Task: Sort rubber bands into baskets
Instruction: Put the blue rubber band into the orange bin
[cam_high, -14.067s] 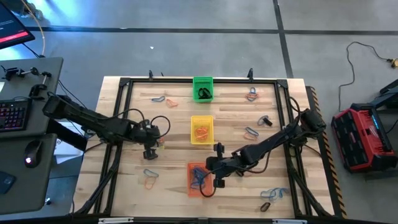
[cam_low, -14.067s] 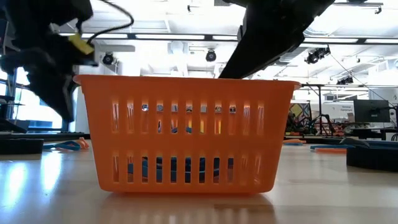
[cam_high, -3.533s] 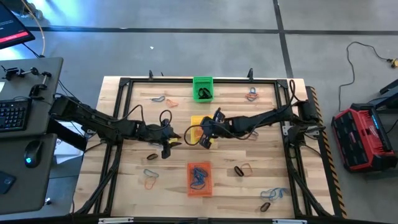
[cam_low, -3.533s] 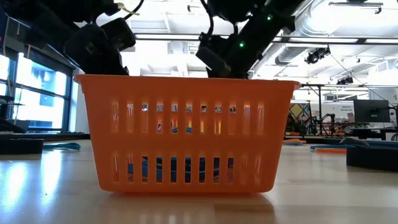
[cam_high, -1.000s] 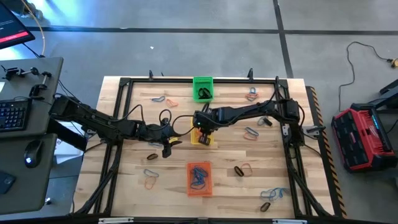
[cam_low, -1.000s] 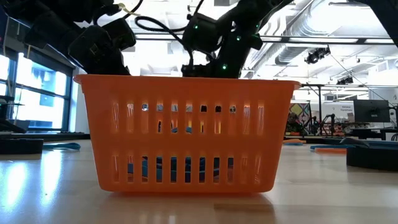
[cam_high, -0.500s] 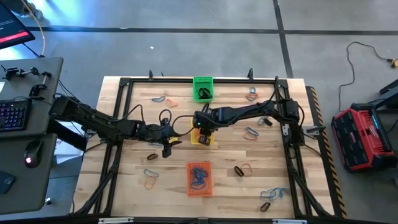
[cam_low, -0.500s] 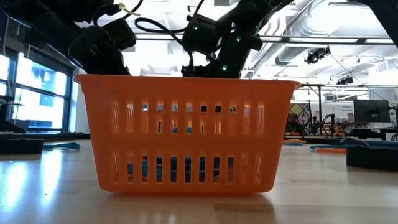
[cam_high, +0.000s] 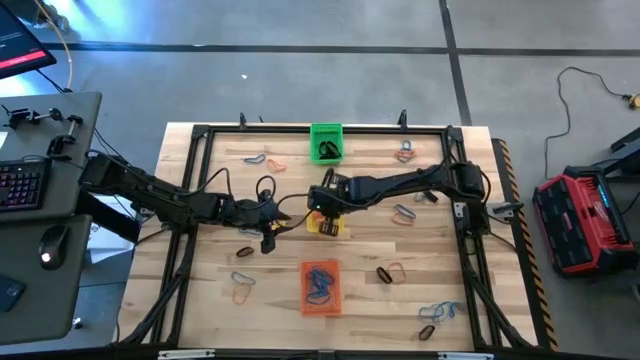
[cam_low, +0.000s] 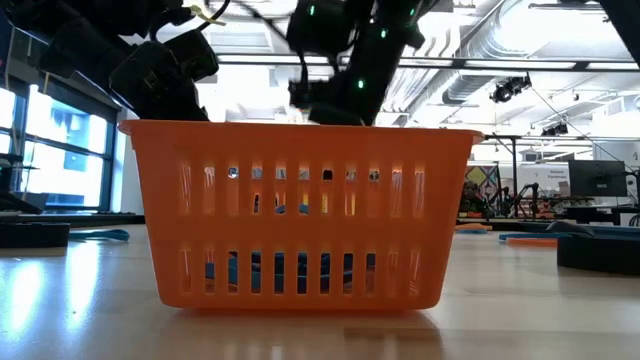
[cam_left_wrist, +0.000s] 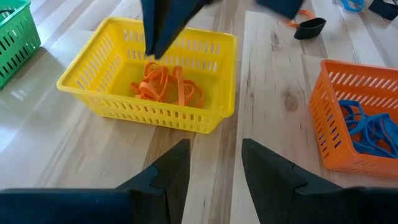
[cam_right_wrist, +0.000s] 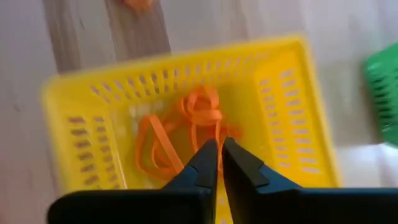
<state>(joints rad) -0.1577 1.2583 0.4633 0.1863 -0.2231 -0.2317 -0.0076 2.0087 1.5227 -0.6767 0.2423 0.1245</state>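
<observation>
Half yellow basket (cam_high: 327, 222) hidden under right tool (cam_high: 322, 203).

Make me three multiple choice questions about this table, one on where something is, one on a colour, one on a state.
1. Where is the right hand?
A. above the yellow basket
B. above the green basket
C. off the table

2. What colour are the rubber bands in the orange basket?
A. black
B. blue
C. orange

3. How do the right hand's fingers stand?
A. wide open
B. shut with nothing between them
C. shut on a black band

Answers:
1. A, the right wrist view looks straight down into the yellow basket.
2. B, blue bands lie inside it.
3. B, the fingers nearly touch, with the orange bands lying below in the basket.
</observation>
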